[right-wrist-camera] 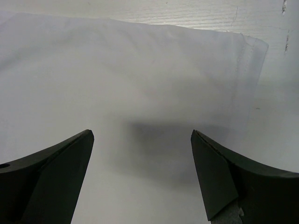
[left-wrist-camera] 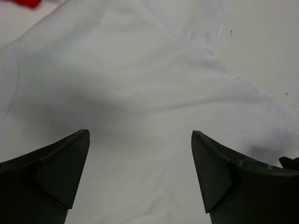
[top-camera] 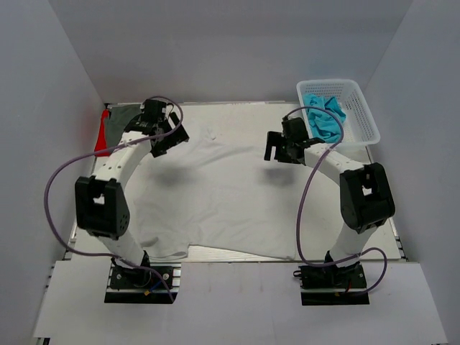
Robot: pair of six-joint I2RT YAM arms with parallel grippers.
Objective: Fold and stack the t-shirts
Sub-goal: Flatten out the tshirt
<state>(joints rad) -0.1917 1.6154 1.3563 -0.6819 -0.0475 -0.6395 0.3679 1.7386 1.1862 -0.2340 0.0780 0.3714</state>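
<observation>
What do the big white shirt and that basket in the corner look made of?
White shirt: soft matte cloth, probably cotton knit, judging by its wrinkles and stitched hem. Basket: likely stiff white plastic, judging by its even mesh walls.

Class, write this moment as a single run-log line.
white shirt: spread flat | left gripper: open, above white shirt | right gripper: open, above white shirt | blue shirts: in basket
</observation>
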